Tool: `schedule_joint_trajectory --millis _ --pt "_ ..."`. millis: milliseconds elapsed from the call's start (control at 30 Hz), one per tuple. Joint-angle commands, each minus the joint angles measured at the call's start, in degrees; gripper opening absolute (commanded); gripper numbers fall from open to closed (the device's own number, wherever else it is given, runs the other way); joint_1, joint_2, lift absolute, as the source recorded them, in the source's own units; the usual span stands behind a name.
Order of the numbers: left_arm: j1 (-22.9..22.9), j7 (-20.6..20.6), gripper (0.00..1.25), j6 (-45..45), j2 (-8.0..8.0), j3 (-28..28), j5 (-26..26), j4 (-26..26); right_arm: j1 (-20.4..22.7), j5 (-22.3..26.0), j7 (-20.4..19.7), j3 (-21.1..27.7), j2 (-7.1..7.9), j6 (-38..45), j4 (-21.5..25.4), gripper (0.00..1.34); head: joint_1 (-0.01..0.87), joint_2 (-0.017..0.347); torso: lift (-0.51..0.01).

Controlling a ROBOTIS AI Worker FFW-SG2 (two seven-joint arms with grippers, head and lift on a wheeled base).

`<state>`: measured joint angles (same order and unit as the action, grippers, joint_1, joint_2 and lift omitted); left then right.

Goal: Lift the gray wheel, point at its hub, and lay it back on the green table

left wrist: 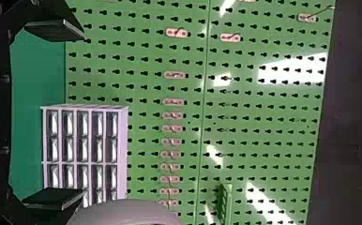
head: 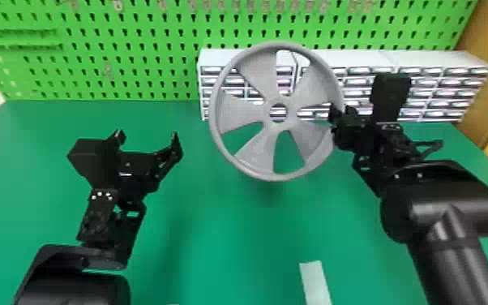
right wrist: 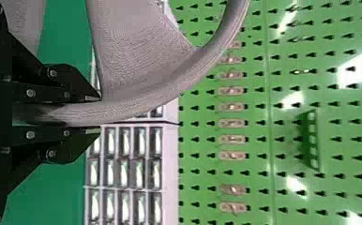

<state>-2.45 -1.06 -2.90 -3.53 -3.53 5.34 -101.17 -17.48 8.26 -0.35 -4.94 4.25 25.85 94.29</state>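
The gray wheel [head: 251, 156] hangs upright above the green table [head: 198, 227], its face toward the head camera and its hub [head: 266, 113] around a round hole. At its right rim is my right gripper [head: 338, 121]; in the right wrist view the fingers of my right gripper [right wrist: 92, 112] pinch the wheel's rim [right wrist: 141, 105] from both sides. My left gripper [head: 150, 140] stands open to the left of the wheel, apart from it. The left wrist view has my left gripper [left wrist: 71, 115] with its fingers wide apart, and part of the wheel [left wrist: 127, 213] beyond one finger.
White drawer cabinets [head: 421, 61] stand at the table's back, behind the wheel and right arm. A green pegboard [head: 133, 52] rises behind them. A pale strip [head: 315, 284] lies near the front of the table, between the arms.
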Motion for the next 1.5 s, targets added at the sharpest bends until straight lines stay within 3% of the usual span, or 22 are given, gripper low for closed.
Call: schedule_joint_trajectory --millis 0,367,733,1100,1467 --pt "0.1 0.1 1.14 0.0 0.02 -0.2 0.1 0.0 1.9 -1.1 0.0 -0.7 0.14 -6.9 0.2 0.12 0.692 0.048 -0.093" --pt "0.0 0.3 1.14 -0.1 0.02 -0.4 0.2 0.1 5.9 -5.9 -0.1 -2.4 0.85 -21.5 0.8 0.12 0.692 0.048 -0.093" --pt "-0.3 0.3 1.14 -0.2 0.72 -0.5 0.2 0.1 8.3 -7.6 -2.2 -2.1 0.85 -29.5 -0.4 0.12 0.692 0.048 -0.093" --pt "-0.9 0.2 1.14 -0.3 0.81 -2.0 1.3 -0.3 6.8 -8.4 -3.0 -1.8 1.29 -29.5 -1.9 0.12 0.692 0.048 -0.093" --pt "-3.9 0.2 1.14 -0.2 -0.07 -6.0 3.9 -4.6 2.6 -9.5 -3.6 -3.1 1.11 -31.0 -5.4 0.12 0.692 0.048 -0.093"
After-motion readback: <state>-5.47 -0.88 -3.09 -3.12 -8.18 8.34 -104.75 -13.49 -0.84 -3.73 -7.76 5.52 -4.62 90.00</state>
